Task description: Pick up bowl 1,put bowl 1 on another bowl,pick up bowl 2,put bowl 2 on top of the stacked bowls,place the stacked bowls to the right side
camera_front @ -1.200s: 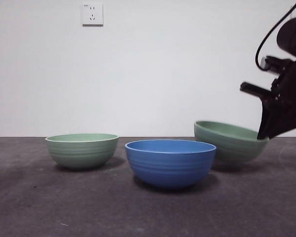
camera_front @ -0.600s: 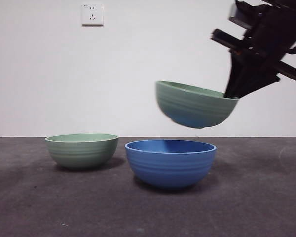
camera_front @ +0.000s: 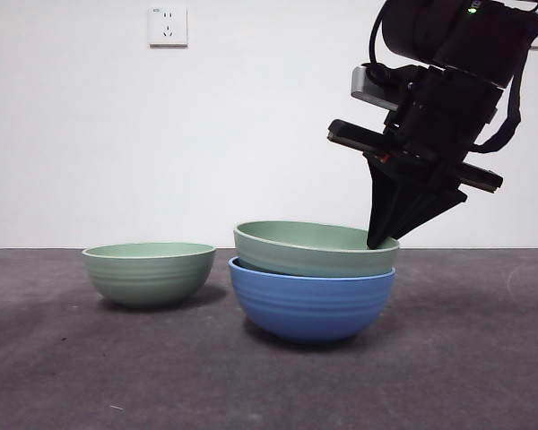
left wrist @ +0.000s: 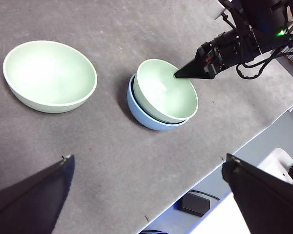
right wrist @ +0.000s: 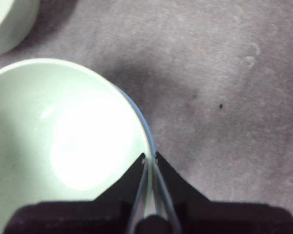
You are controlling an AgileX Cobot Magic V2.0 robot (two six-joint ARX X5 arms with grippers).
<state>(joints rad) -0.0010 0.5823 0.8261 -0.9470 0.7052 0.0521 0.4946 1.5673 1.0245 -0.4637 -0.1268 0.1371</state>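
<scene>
Bowl 1, pale green, sits nested in the blue bowl at mid-table, slightly tilted. My right gripper comes down from the upper right and is shut on bowl 1's right rim. The right wrist view shows its jaws pinching that rim, with bowl 1, the gripper and a sliver of the blue bowl outside. Bowl 2, also pale green, stands alone to the left. From high above, the left wrist view takes in bowl 2, bowl 1 and the blue bowl. My left gripper is open.
Dark grey table with a white wall and a socket behind. The table's edge runs close to the stack on the right arm's side, with a black box on the floor beyond it.
The right gripper lifted bowl 1 from the table's right, carried it left over the blue bowl, and lowered it into the blue bowl. Bowl 2 and the blue bowl have not moved.
</scene>
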